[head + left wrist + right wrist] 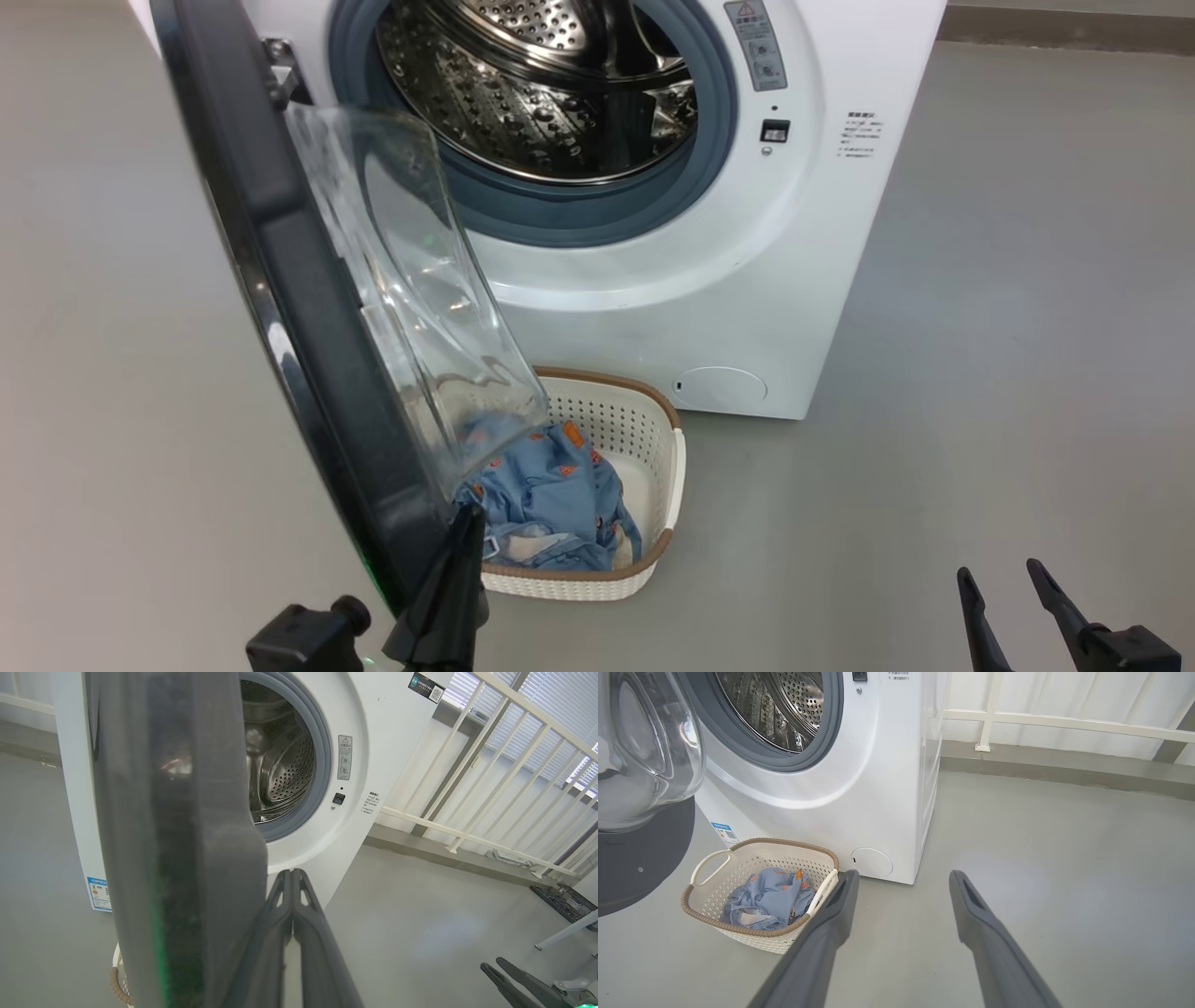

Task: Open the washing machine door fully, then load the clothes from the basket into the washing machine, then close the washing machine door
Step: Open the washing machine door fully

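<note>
- Left gripper [470,518], near left: jaws closed, nothing between them. Tips sit right beside the lower inner edge of the washing machine door [308,308]; can't tell if they touch.
- Right gripper [999,571], near right: jaws spread wide, holding nothing, over bare floor [980,373], well apart from the machine.
- Door stands swung out toward near left, roughly edge-on in the head view, glass bowl [411,280] bulging right.
- Basket [667,439] on the floor just in front of the washing machine [747,280], partly behind the bowl.
- Clothes [551,495] bunched inside the basket.
- Far centre: steel drum [541,93] and grey gasket [597,210] exposed.
</note>
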Controlling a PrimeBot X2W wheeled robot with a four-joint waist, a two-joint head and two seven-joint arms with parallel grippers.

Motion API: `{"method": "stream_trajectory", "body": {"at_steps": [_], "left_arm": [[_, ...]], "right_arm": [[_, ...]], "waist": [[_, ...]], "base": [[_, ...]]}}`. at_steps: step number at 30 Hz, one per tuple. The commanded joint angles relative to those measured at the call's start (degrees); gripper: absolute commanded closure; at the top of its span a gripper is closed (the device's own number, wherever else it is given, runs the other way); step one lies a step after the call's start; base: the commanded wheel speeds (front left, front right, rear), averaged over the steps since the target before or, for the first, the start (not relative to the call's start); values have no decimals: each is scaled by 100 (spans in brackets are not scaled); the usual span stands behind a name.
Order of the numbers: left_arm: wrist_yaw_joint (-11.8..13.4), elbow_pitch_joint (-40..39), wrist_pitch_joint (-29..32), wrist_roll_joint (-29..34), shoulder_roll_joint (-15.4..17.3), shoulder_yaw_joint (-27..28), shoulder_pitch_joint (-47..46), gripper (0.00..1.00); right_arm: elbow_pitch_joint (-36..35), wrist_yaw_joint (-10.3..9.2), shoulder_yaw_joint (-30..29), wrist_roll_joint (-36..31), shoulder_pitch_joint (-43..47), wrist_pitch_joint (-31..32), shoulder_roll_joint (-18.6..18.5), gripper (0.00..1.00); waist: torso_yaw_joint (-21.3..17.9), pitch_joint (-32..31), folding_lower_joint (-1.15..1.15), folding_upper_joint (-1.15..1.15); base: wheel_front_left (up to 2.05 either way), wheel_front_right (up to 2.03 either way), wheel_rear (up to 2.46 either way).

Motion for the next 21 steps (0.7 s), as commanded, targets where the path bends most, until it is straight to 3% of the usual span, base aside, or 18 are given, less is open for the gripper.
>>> {"method": "stream_trajectory", "body": {"at_steps": [1, 21], "left_arm": [[93, -126, -55, 57, 9, 244, -205, 100], [485, 139, -355, -94, 11, 754, -227, 100]], "right_arm": [[-110, 9, 103, 18, -171, -68, -45, 0], [-71, 9, 189, 29, -90, -68, -32, 0]], "waist": [[69, 5, 0, 0], [758, -32, 0, 0]], "base": [[0, 0, 0], [0, 0, 0]]}}
